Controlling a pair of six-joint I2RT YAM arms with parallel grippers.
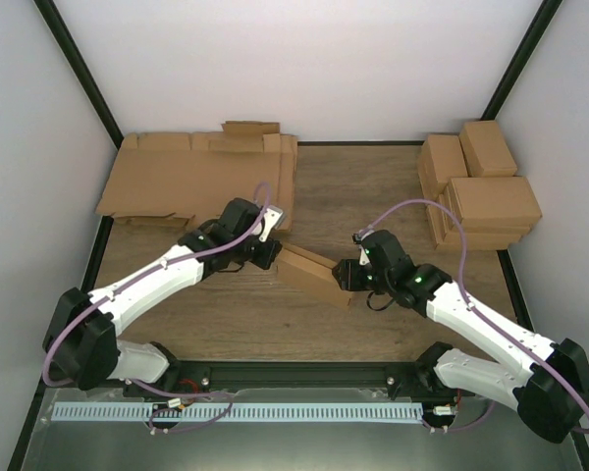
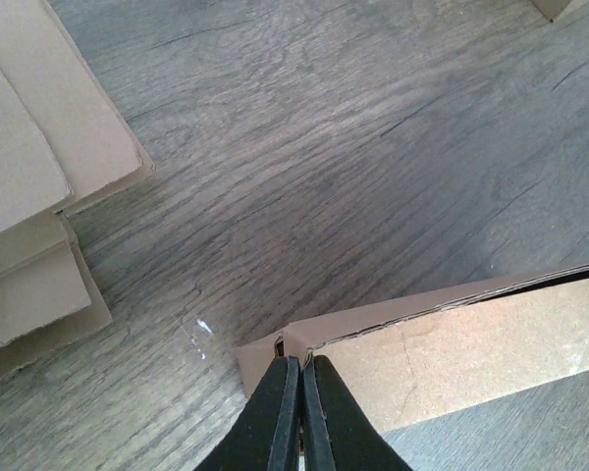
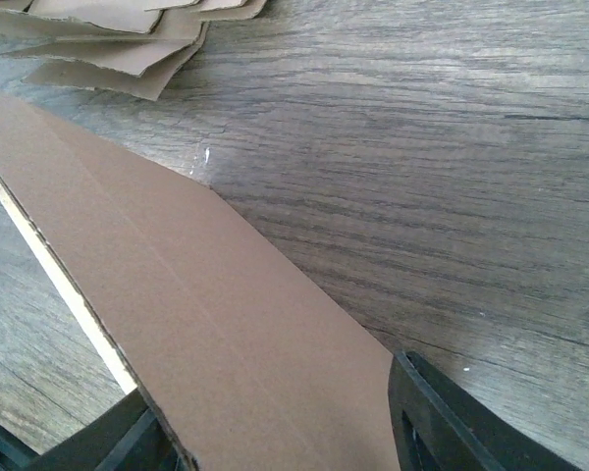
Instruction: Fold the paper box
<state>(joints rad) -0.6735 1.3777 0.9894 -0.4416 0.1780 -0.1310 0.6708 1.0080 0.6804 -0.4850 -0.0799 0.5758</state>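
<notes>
The paper box is a long, shallow brown cardboard box lying slantwise on the wooden table between my two grippers. My left gripper is at its upper-left end. In the left wrist view the left gripper is pressed shut on a thin wall edge at the corner of the box. My right gripper is at the lower-right end. In the right wrist view the right gripper straddles the box across its width, a finger against each long side.
A pile of flat brown cardboard sheets lies at the back left, close behind the left gripper, and shows in both wrist views. Stacked finished brown boxes stand at the back right. White walls enclose the table.
</notes>
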